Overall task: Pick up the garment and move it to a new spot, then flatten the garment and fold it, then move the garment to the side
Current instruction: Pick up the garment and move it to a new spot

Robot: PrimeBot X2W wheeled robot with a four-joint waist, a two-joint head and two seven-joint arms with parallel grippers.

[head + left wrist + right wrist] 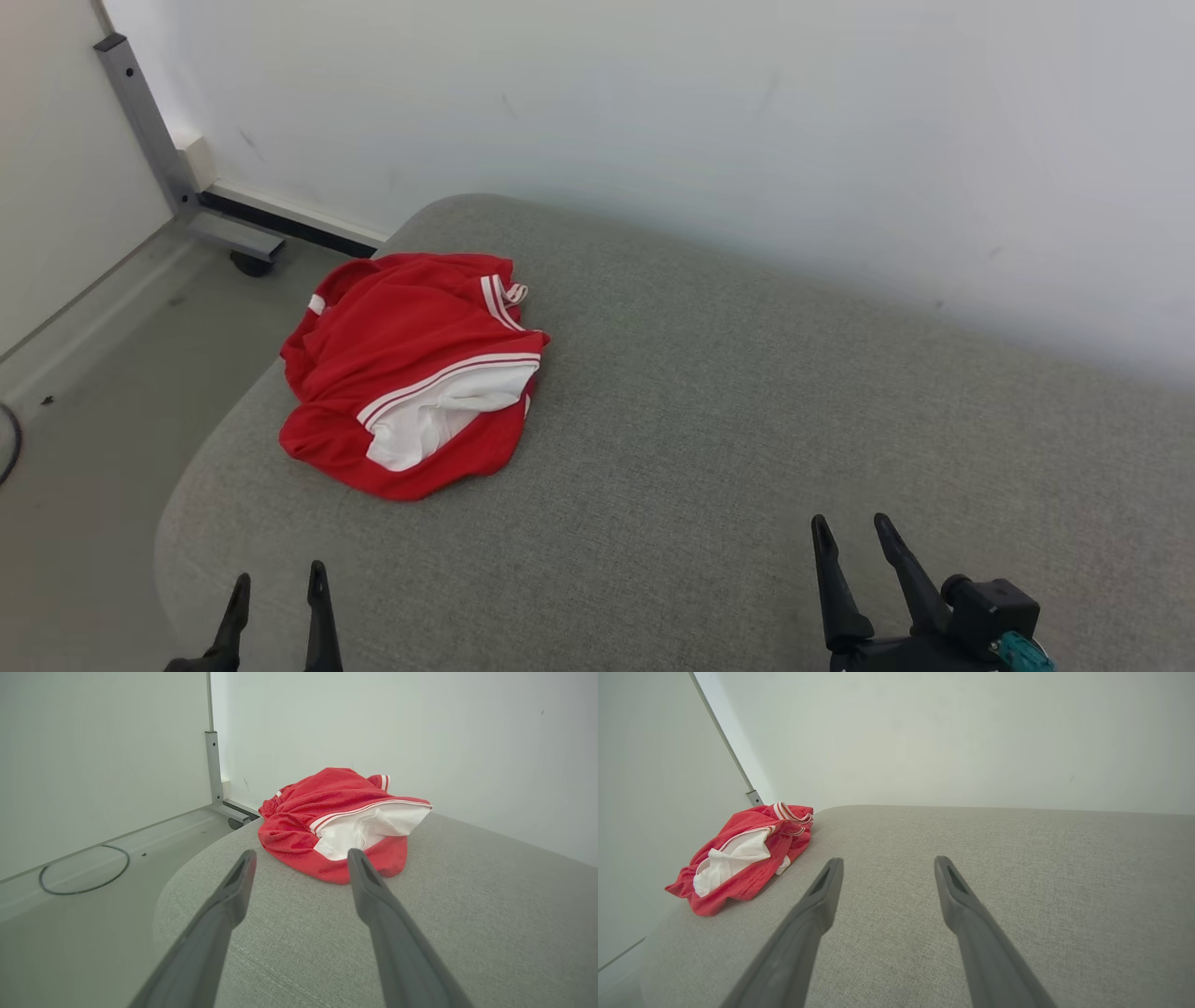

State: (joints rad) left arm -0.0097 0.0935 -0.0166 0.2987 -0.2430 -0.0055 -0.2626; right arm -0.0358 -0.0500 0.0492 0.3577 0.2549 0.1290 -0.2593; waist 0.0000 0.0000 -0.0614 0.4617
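Left hand (280, 572) and right hand (851, 519) are nearest, both spread wide and holding nothing, above the near part of the grey fabric cushion (709, 401). Farther back, by the cushion's left edge, the crumpled red garment (411, 373) with white stripes lies well apart from both hands. Behind it rises a white wall (653, 112).

Grey woven upholstered cushion (709, 392) with a rounded corner, standing before a plain white wall (653, 112). To its left, a grey floor (103, 392) and a partition's grey metal post (147, 126) on a black caster (250, 265). Lighting even and diffuse.
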